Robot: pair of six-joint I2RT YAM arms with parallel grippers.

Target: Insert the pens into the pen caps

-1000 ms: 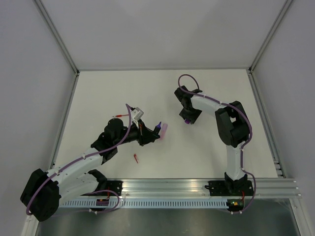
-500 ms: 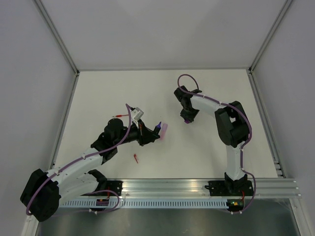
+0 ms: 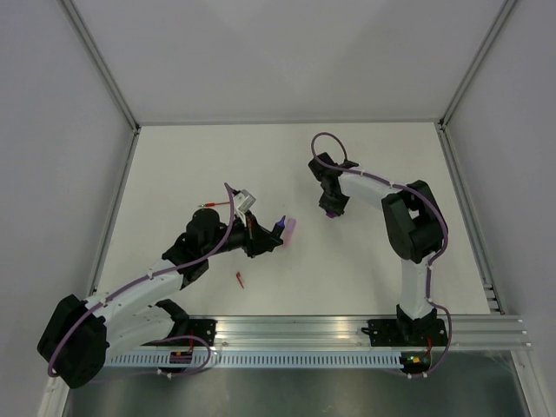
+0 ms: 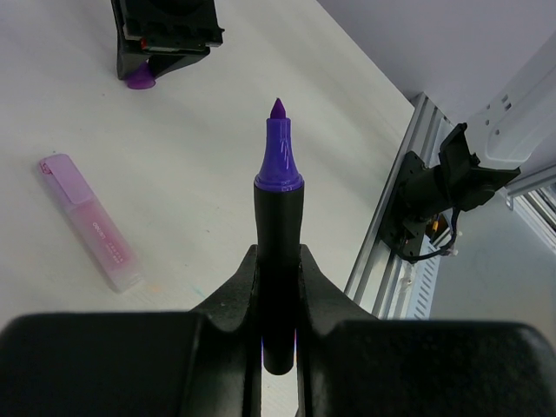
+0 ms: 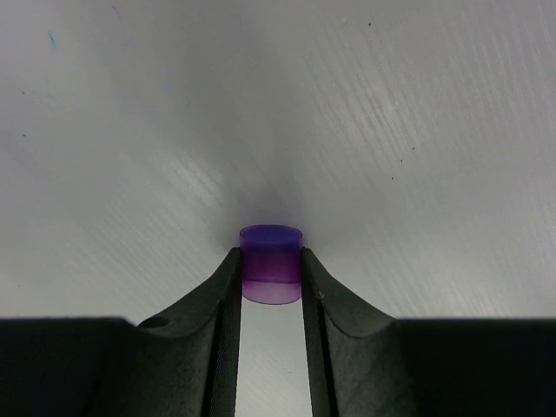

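Overhead view: a white table (image 3: 287, 174) fills the centre of the frame, evenly lit and without hard shadows. Plain pale grey walls (image 3: 287, 61) enclose it at top, left and right. Metal posts (image 3: 98, 65) run diagonally at the upper corners. A slotted metal rail (image 3: 295, 330) borders the bottom edge.

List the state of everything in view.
purple marker: uncapped, in left gripper, jaws shut.
purple cap: off, in right gripper, jaws shut.
pink highlighter: lying flat, free.
red pen: lying flat, free.
red cap: lying loose, apart from red pen.
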